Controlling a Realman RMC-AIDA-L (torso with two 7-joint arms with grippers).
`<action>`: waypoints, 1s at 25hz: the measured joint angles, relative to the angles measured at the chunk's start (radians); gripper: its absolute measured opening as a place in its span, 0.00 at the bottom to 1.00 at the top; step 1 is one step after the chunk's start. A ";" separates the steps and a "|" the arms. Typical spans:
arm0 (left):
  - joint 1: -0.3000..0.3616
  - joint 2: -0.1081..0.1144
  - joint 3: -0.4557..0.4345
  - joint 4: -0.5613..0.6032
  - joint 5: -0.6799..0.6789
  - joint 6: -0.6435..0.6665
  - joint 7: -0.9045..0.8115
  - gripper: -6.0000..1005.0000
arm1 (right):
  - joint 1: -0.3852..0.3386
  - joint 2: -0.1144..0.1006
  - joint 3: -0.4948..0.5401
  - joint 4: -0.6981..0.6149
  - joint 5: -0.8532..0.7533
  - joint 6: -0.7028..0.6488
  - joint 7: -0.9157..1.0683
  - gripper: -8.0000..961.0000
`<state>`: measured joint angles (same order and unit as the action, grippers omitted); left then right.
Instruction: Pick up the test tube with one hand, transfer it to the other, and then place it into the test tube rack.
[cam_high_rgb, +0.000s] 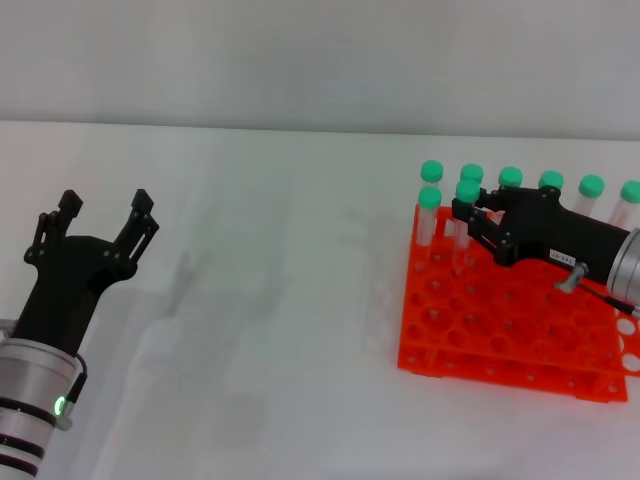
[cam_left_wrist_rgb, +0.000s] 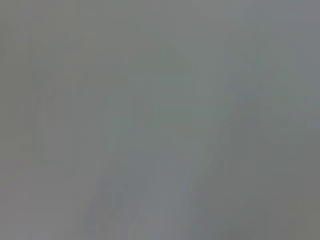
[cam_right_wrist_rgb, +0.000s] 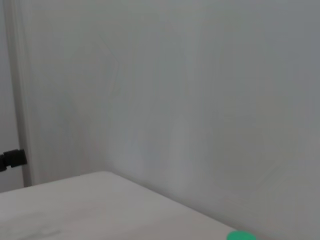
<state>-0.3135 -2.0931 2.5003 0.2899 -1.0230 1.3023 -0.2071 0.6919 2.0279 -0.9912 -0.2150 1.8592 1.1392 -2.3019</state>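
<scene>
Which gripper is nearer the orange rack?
The right. The right gripper hangs over the rack, its fingertips at a green-capped tube standing there. The left gripper is open, far off across the bare table.
</scene>
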 joint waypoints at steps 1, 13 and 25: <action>0.000 0.001 0.000 0.000 -0.003 0.000 0.000 0.89 | 0.000 0.000 0.000 0.003 0.000 -0.004 -0.002 0.26; -0.019 0.001 0.000 -0.009 -0.008 0.000 0.000 0.89 | -0.015 0.000 0.000 0.015 0.000 0.006 0.002 0.51; -0.028 0.003 0.000 -0.024 -0.046 0.000 0.000 0.89 | -0.207 -0.013 0.006 -0.127 0.044 0.122 0.124 0.79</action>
<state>-0.3413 -2.0905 2.5004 0.2664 -1.0692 1.3024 -0.2070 0.4848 2.0151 -0.9855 -0.3419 1.9029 1.2615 -2.1777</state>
